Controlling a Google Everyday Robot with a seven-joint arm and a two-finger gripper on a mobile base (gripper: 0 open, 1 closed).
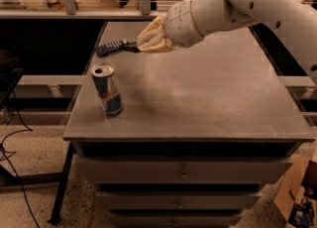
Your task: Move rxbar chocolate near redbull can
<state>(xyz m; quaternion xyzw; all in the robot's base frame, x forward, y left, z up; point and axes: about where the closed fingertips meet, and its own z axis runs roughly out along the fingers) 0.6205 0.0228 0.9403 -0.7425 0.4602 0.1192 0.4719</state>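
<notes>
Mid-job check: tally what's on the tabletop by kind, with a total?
Cans: 1, the redbull can.
Wrapped bars: 2, the rxbar chocolate, with the gripper right beside it at the back left, and a dark blue one.
Total: 3.

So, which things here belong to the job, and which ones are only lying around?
Job:
- flat dark wrapped rxbar chocolate, at the tip of the tool, over the far left of the grey table
- slim blue-and-silver redbull can, upright, near left

Lying about:
- dark blue wrapped bar on the table
- cardboard box on the floor
</notes>
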